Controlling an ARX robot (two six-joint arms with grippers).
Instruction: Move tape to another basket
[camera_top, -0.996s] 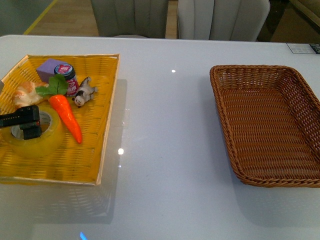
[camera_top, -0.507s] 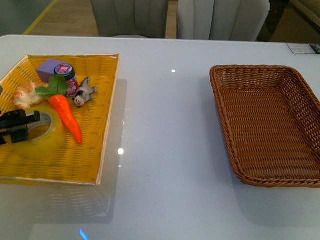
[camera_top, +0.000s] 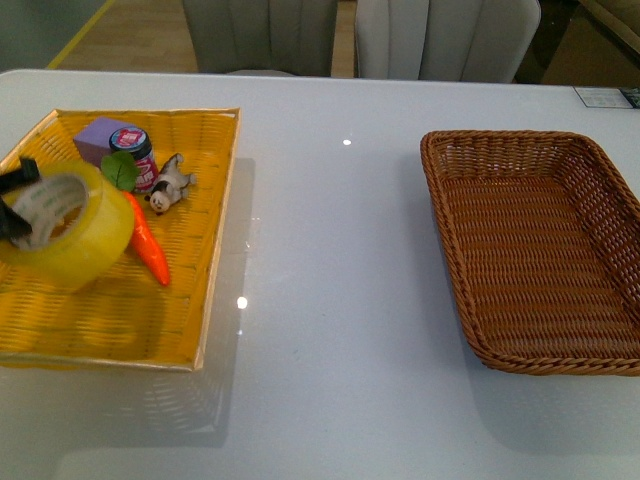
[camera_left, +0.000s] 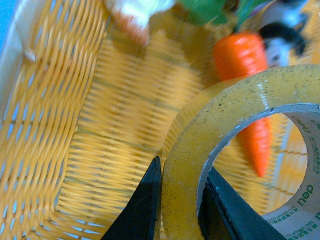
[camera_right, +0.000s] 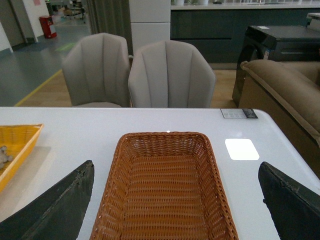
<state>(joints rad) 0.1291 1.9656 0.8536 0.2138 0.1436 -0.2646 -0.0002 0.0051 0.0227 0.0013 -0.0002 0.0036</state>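
The yellow tape roll hangs tilted above the yellow woven tray at the far left, lifted off its floor. My left gripper is shut on the roll's wall, one finger outside and one inside the core. In the left wrist view the black fingers pinch the tape over the tray. The dark brown wicker basket sits empty on the right. My right gripper is open above the basket, seen only in the right wrist view.
In the yellow tray lie an orange toy carrot, a purple block, a small jar with a dark blue lid and a small toy animal. White tabletop separates tray and basket. Two grey chairs stand behind the table.
The tape has risen off the tray floor in my left gripper and tilted up on edge. It now covers the upper part of the carrot.
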